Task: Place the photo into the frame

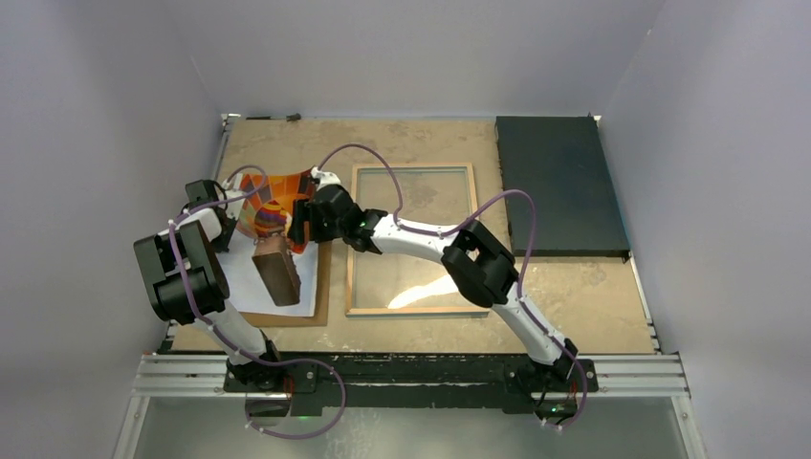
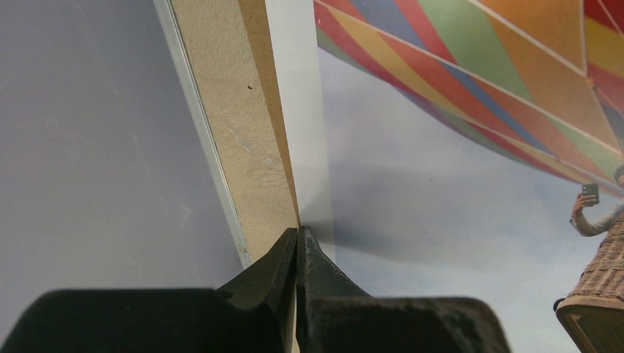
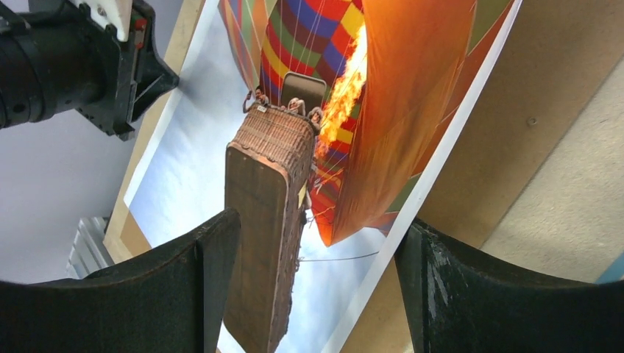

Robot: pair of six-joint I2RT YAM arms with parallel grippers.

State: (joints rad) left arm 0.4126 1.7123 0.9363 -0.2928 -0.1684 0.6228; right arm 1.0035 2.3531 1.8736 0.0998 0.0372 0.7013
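The photo, a hot-air balloon print, lies at the left on a brown backing board, and its far end looks strongly curled up. My left gripper is shut. Its tips sit right at the white left border of the photo, and I cannot tell whether they pinch the paper. My right gripper is open above the right edge of the photo. In the right wrist view, the right gripper has one finger over the print and the other over the board. The frame lies flat to the right, tan rim up, glass showing.
A dark rectangular mat lies at the back right, beside the frame. The table's metal left edge runs close to my left gripper, with the grey wall just beyond. My left arm's wrist shows across the photo from the right gripper.
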